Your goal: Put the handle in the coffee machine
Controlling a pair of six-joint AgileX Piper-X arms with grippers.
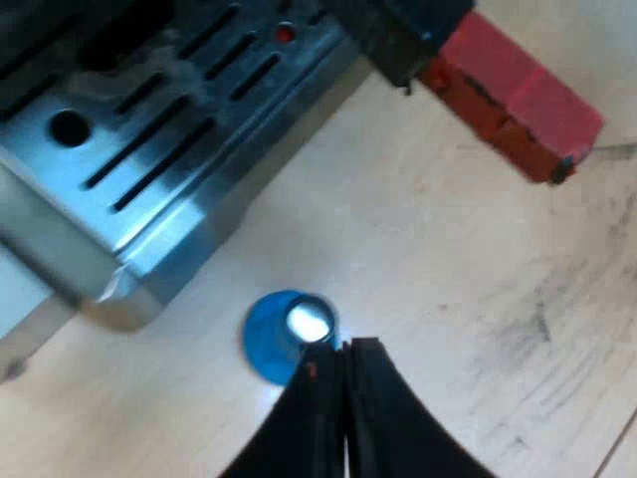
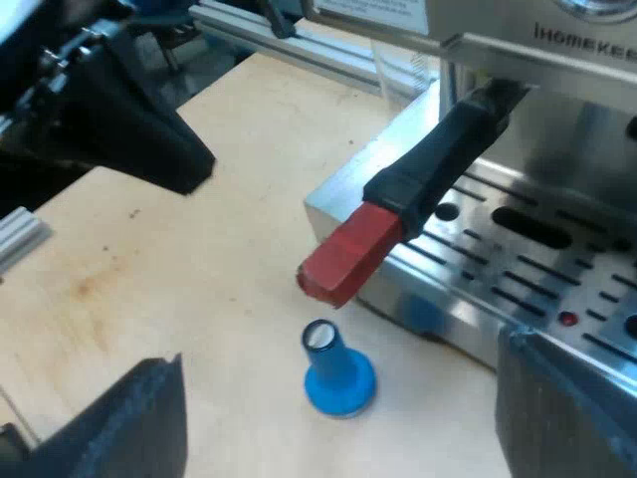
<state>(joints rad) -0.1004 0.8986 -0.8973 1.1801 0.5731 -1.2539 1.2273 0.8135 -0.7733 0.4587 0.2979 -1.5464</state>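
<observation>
The machine (image 2: pixel 557 249) gleams in brushed metal, its slotted surface glossy and reflective. The handle (image 2: pixel 428 179) at its front is matt black, ending in dull red plastic. Just beside the machine, the tamper (image 2: pixel 336 370) is smooth blue plastic with a shiny metal top. The table (image 2: pixel 199 259) is pale wood, smooth and lightly scuffed.

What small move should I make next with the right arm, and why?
Probably ease the open right end effector onto the red end of the handle: it sits under the head of the espresso machine with nothing gripping it, and whether it is turned home can't be told.
</observation>
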